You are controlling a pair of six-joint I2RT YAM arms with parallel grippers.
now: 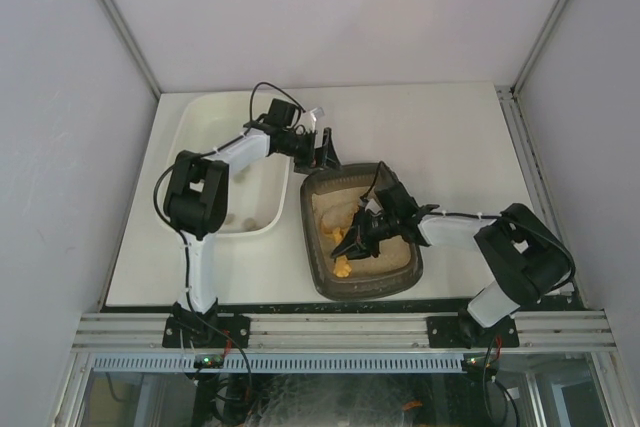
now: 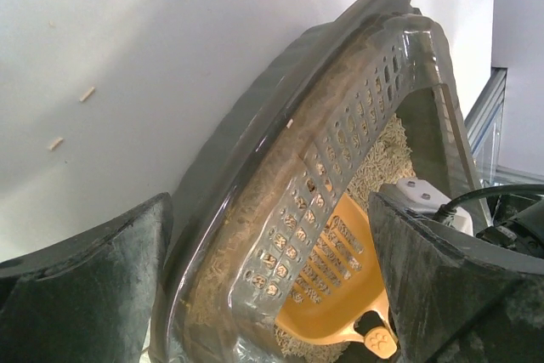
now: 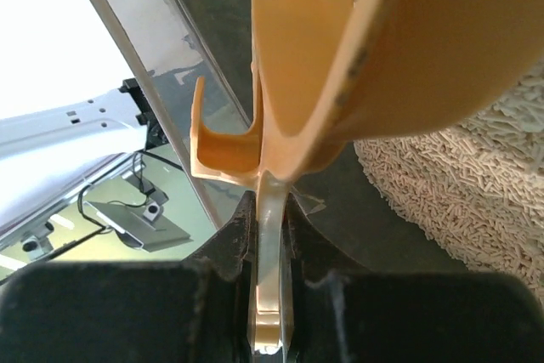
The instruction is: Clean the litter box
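The dark grey litter box (image 1: 365,292) sits mid-table with beige pellet litter (image 3: 459,184) inside. My right gripper (image 1: 368,230) is inside the box, shut on the thin handle of an orange slotted scoop (image 1: 343,247). In the right wrist view my gripper (image 3: 272,210) pinches that handle and the scoop's bowl (image 3: 408,40) fills the top. My left gripper (image 1: 325,155) is open at the box's far left corner. In the left wrist view it (image 2: 272,295) straddles the box's rim (image 2: 255,176), one finger outside, one inside. The scoop (image 2: 340,286) is held over the litter beyond.
A larger cream-white tub (image 1: 190,117) stands left of the litter box, under my left arm. A few stray pellets (image 2: 87,93) lie on the white table by the box. White walls close in the back and sides; a metal rail (image 1: 340,327) runs along the near edge.
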